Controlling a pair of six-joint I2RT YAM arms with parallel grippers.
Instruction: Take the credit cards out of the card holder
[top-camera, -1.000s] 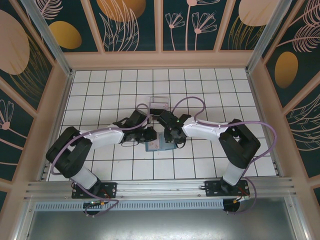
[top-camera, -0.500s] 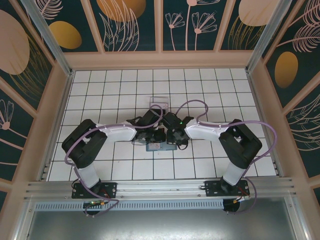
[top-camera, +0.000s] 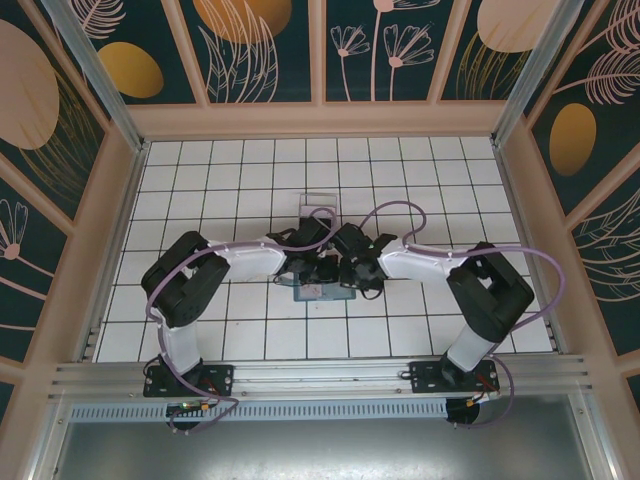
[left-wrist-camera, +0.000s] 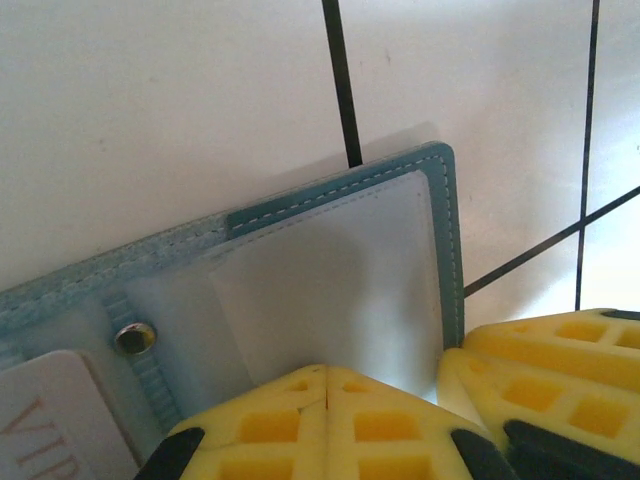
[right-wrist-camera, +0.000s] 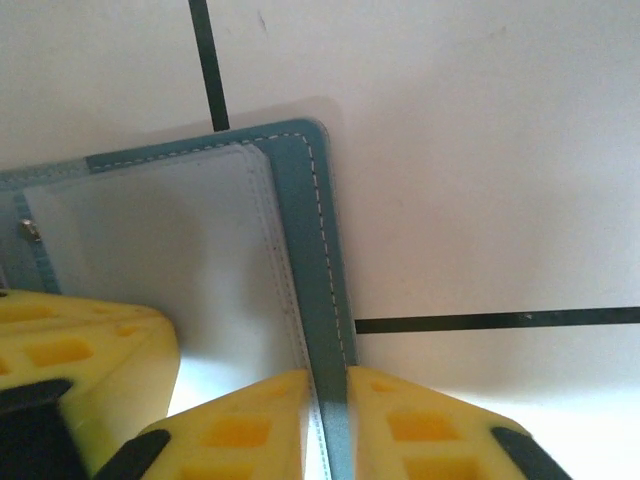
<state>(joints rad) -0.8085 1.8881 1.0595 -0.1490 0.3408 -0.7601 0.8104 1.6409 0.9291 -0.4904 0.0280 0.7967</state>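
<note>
The slate-blue card holder (top-camera: 314, 292) lies open on the white tiles, between both grippers. In the left wrist view its stitched edge (left-wrist-camera: 445, 240) frames a pale clear pocket. A white credit card (left-wrist-camera: 45, 430) with reddish lettering sticks out at the lower left. My left gripper (left-wrist-camera: 328, 372) is shut, its tips together on the pocket with a thin bit of it pinched between them. My right gripper (right-wrist-camera: 330, 378) is partly open over the card holder's blue right edge (right-wrist-camera: 300, 190), one finger on each side. In the top view the left gripper (top-camera: 318, 272) and the right gripper (top-camera: 352, 276) almost touch.
A clear plastic tray (top-camera: 318, 205) stands just behind the grippers. Cables loop over both wrists. Patterned walls enclose the tiled floor, and a metal rail (top-camera: 320, 375) runs along the near edge.
The left arm has swung right to the card holder and its jaws have closed. The right gripper has shifted slightly and stays at the holder's right edge.
</note>
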